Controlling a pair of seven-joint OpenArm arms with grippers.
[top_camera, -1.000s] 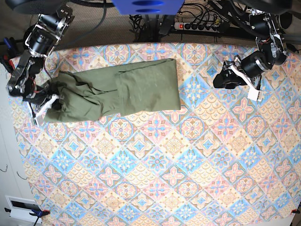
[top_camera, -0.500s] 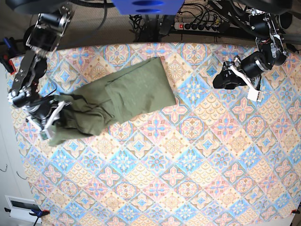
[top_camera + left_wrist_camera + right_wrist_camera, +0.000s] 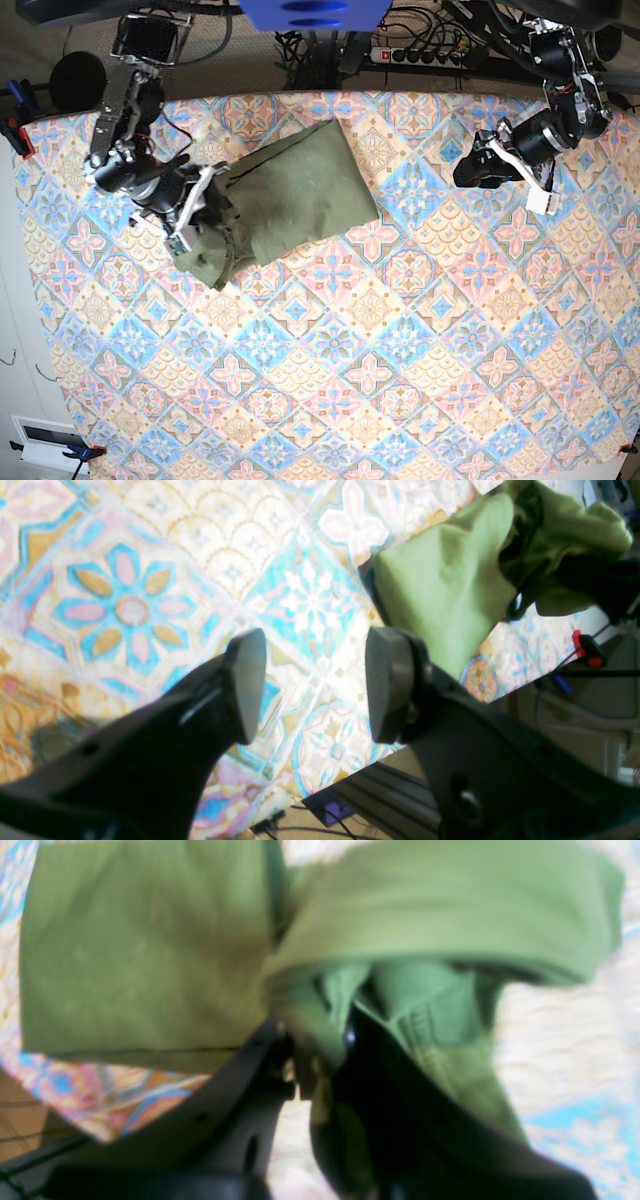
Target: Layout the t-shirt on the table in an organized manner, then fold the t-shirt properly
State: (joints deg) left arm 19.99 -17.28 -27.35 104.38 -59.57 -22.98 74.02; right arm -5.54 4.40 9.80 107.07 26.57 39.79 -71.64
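Olive-green cotton fills the right wrist view: the t-shirt (image 3: 150,950) is bunched between the black fingers (image 3: 260,1060) of the right hand (image 3: 312,1055), which is clamped tight on a wad of fabric (the picture is blurred, so the exact fold is hard to read). From the left wrist, the left hand (image 3: 315,680) hangs above the patterned surface (image 3: 125,595) with its two pads (image 3: 247,680) well apart and nothing between them. In the base view the t-shirt (image 3: 290,190) lies folded over itself, slanting across the surface's (image 3: 400,380) far left part, its crumpled lower end at the right hand (image 3: 190,215); the left hand (image 3: 480,165) sits well apart near the far right edge.
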